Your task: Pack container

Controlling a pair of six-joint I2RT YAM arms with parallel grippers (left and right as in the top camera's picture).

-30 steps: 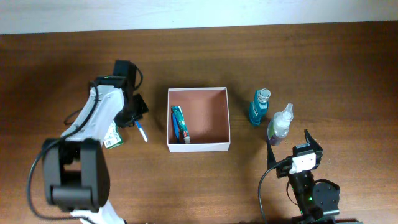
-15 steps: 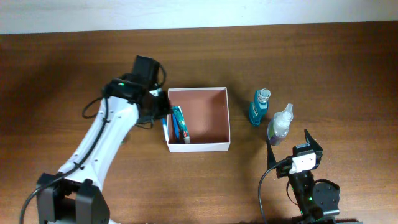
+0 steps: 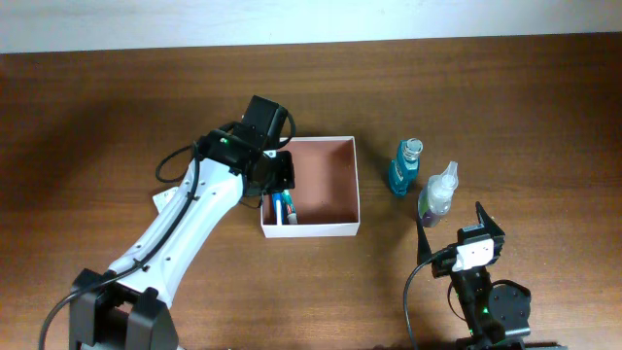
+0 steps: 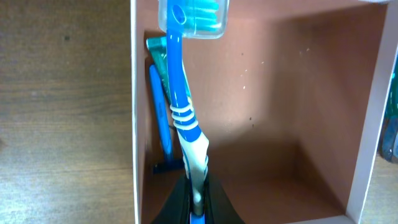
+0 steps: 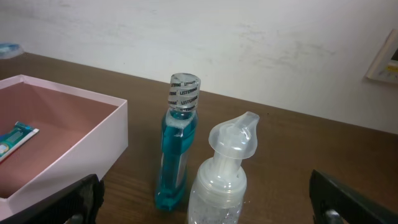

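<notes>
We pinch the toothbrush (image 4: 186, 118) in our left claw (image 4: 198, 200) over the container (image 4: 134, 93), our right claw (image 3: 457, 231) wide open to its right.

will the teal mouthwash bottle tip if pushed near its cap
Likely tips: the mouthwash bottle is tall and narrow on a small base. It looks nearly full, so probably heavy for its size. It could knock the pump bottle close beside it.
</notes>
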